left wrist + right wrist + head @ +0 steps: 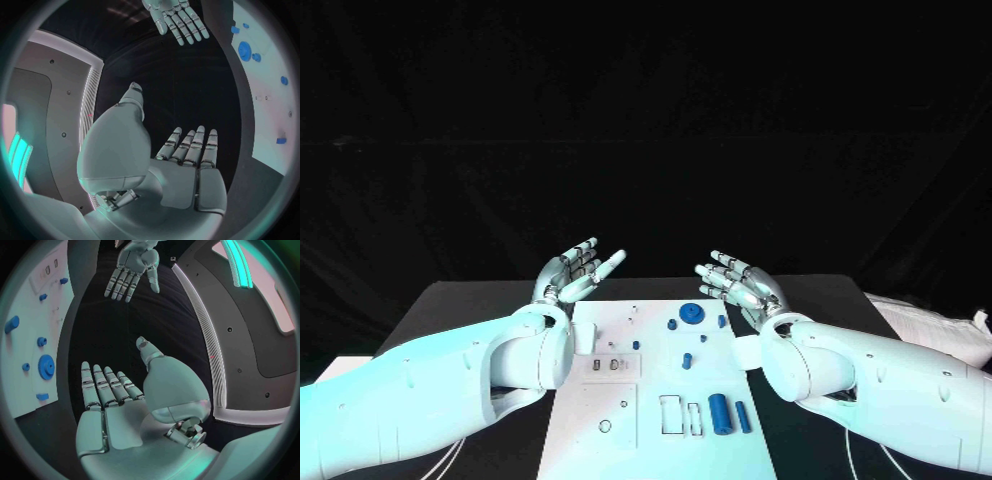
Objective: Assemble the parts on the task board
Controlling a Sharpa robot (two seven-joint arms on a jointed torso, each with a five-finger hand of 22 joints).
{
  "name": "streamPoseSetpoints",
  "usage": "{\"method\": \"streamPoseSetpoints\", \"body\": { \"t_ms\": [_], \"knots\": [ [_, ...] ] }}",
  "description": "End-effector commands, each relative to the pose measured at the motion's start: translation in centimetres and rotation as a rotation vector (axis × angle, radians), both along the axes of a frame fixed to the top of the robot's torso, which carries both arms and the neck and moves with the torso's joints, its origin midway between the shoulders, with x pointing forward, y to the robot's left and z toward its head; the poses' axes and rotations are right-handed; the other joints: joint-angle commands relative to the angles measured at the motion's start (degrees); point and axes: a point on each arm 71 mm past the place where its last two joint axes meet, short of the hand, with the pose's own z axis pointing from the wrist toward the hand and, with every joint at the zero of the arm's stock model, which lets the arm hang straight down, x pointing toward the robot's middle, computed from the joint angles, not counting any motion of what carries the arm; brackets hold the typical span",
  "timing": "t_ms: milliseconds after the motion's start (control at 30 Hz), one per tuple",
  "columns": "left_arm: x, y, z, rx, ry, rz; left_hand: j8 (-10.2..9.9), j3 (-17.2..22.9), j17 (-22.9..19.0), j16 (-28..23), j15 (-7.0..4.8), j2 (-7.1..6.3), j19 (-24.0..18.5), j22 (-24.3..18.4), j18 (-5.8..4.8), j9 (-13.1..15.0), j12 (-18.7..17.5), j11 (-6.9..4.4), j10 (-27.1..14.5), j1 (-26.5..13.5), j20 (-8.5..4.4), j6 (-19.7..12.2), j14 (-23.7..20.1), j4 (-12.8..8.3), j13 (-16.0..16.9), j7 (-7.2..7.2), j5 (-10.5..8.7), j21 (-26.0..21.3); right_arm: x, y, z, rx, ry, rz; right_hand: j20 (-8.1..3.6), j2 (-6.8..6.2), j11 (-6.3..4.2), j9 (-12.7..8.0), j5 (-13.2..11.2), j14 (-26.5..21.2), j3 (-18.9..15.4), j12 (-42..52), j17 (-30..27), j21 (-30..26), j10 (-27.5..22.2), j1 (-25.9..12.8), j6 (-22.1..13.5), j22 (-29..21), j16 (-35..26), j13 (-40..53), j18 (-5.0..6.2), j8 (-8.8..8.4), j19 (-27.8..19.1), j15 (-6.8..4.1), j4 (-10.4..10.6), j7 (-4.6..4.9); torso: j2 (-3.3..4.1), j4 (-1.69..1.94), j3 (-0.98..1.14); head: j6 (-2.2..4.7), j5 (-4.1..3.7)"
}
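From the head view, the white task board [610, 425] lies in the middle of the black worktop [459, 305], reaching from near the far edge toward the near one, with dark worktop open on both sides of it. Small blue parts lie on it: a large gear [692, 315] near the far end, a smaller gear [672, 324] just beside it, and a thick blue cylinder [718, 413] near the close end. The left robot hand [580, 270] is raised above the board's far left corner, fingers spread, holding nothing; the right robot hand [740, 284] is raised above the far right corner, likewise spread and empty, with a clear gap between the two. In the left wrist view, the left robot hand [169, 170] shows an open palm with fingers straight, the board's edge [265, 125] to one side and the large gear [245, 50] on it. In the right wrist view, the right robot hand [122, 405] is spread flat, with the board [25, 315] and large gear [46, 366] beside it
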Motion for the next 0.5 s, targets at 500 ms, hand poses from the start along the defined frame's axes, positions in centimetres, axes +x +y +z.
{"method": "streamPoseSetpoints", "body": {
  "t_ms": [500],
  "knots": [
    [-0.2,1.3,0.6,-0.061,-0.019,-0.080,3.87,7.50,2.66,6.59,-1.71,7.23,25.94,3.41,4.53,1.81,4.73,-0.62,29.73,5.52,-0.01,20.93,26.01,0.32,2.10,5.29,-0.21,7.49,1.1,-0.8,1.0,-0.370,-0.247,0.275,-0.74,-0.47,-2.84,1.66,-1.09,32.71,3.88,2.78,1.32,7.94,31.72,9.93,30.22,2.38,3.29,1.26,5.18,2.24,22.67,-4.18,-7.31,5.94,1.85,0.92,-0.23,-0.56,-1.20]
  ]
}}
